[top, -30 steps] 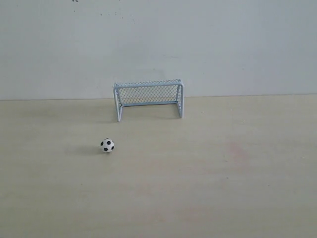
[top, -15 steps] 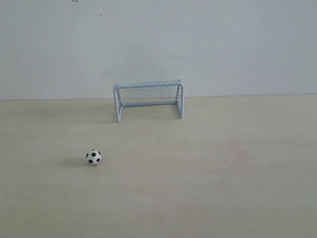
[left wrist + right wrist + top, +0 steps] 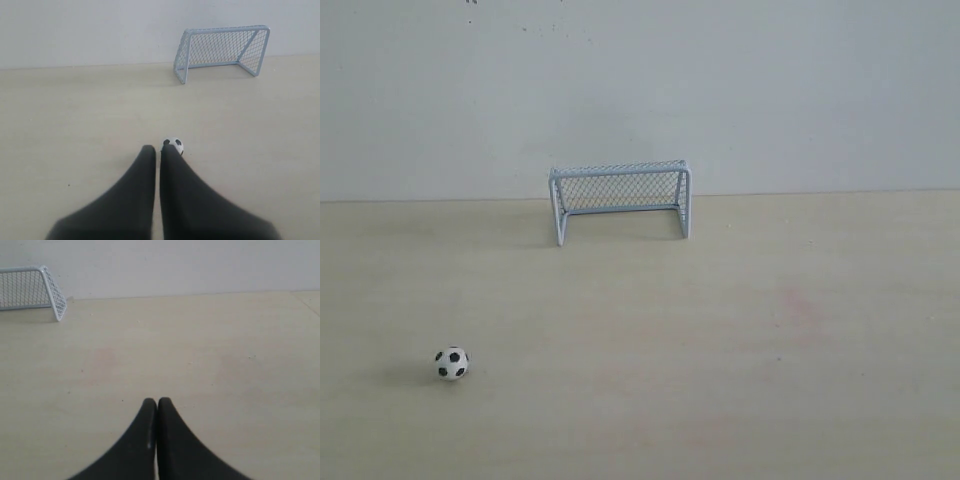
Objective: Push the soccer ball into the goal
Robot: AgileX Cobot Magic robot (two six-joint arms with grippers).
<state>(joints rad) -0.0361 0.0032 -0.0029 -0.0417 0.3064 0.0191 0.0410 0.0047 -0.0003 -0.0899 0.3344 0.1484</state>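
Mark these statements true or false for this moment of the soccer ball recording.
1. The soccer ball lies inside the goal. False: it sits on the table, well out in front of the goal and to its left in the exterior view.
2. The left gripper is shut, with the ball just beyond its tips. True.
3. The right gripper holds the ball. False: it is shut on nothing, and no ball shows in its view.
4. The goal stands upright at the far edge of the table. True.
5. The ball has rolled closer to the goal over the last second. False: it has moved away from it.
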